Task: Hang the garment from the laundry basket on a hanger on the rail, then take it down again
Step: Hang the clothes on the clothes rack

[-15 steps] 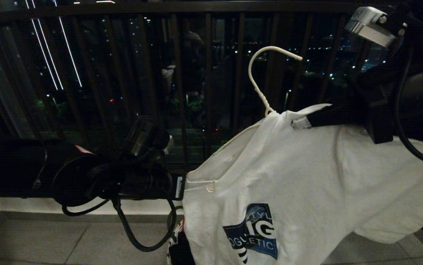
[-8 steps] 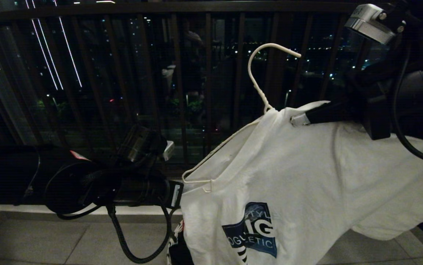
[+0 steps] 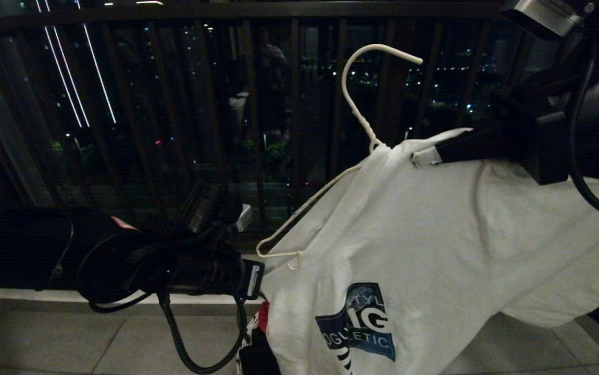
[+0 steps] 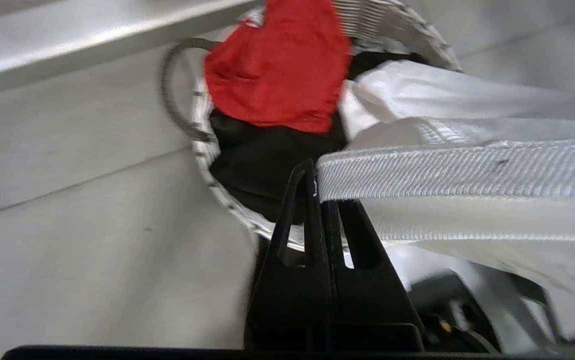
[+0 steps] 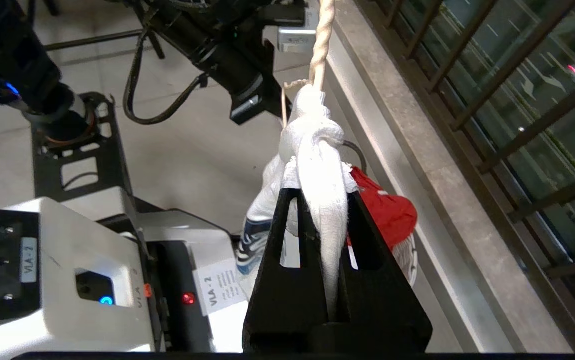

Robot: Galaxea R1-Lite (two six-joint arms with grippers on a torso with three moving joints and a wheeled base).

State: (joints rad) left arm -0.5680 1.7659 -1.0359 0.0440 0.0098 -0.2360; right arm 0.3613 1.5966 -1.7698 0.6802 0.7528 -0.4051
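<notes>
Hanger (image 3: 354,117) tilted, hook up; both pincers (image 3: 418,158) (image 4: 317,175) pinching garment (image 3: 435,250).

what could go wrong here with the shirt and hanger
1. The hanger is only half inside the T-shirt: one wire shoulder pokes bare out of the collar, so the shirt may slide off.
2. The right gripper pinches bunched cloth beside the hanger's neck, and the left gripper holds only the ribbed collar edge; pulling apart could stretch or slip it.
3. The shirt hangs low over the laundry basket, so it might snag the red cloth.
</notes>
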